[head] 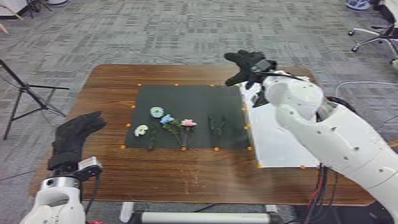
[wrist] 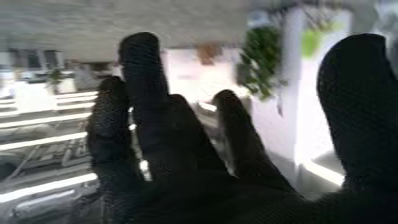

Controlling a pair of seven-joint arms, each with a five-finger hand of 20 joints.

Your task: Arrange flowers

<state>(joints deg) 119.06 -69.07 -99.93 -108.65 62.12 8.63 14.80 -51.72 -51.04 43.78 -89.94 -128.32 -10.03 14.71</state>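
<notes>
The right arm [head: 318,127] partly hides a white board [head: 277,142], right hand [head: 250,65] spread wide, left hand [head: 75,131] mostly closed

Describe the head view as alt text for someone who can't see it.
A pale green flower, a blue one, a pink one and a white one lie on a dark rectangular mat on a brown wooden table. The robot's black-gloved right hand is open near the table's far right corner; its black-gloved left hand is at the left side.

Dark stems [head: 218,128] on the mat [head: 200,97] too small to tell apart
</notes>
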